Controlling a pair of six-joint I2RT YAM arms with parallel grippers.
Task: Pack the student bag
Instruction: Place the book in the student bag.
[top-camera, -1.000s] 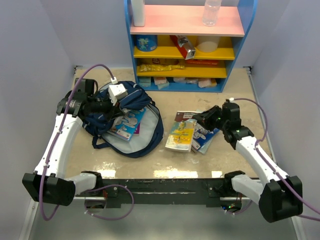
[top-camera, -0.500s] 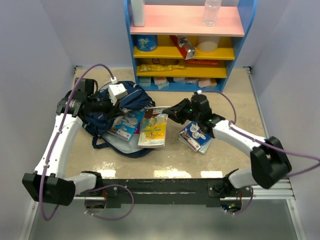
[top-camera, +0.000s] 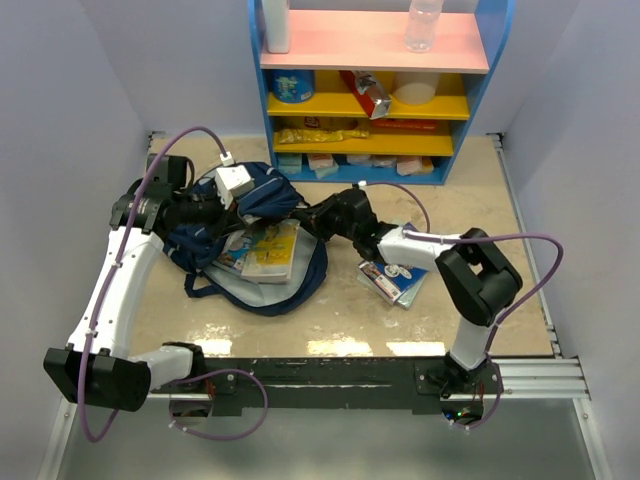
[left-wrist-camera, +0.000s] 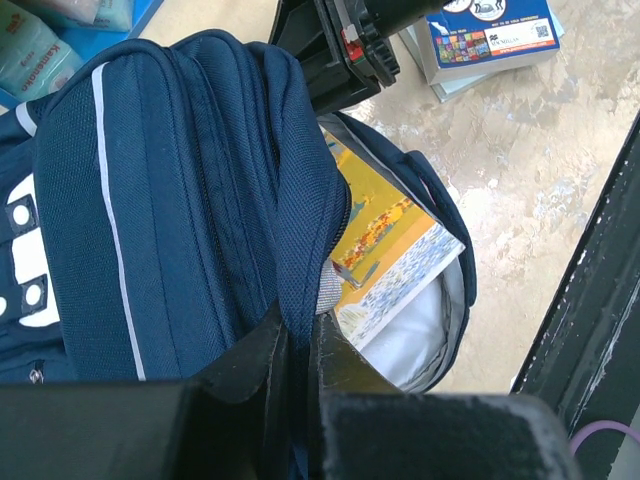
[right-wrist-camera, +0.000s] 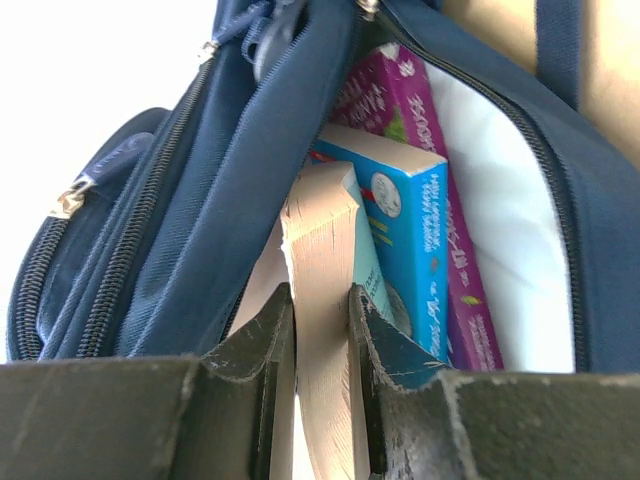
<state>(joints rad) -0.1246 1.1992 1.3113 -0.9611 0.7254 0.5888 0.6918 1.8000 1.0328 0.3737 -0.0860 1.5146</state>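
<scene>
Student bag (top-camera: 265, 197), navy, gapes open, pinched by left gripper (left-wrist-camera: 298, 340); right gripper (right-wrist-camera: 320, 300) clamps a book (right-wrist-camera: 325, 245).

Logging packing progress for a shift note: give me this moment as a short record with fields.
bag: navy blue fabric backpack, lying open on the table
left gripper: shut on the backpack's opening edge, lifting it
right gripper: shut on a yellow-covered book, partly inside the backpack
already inside: blue book, magenta book
outside: stack of blue-covered books on the table
</scene>
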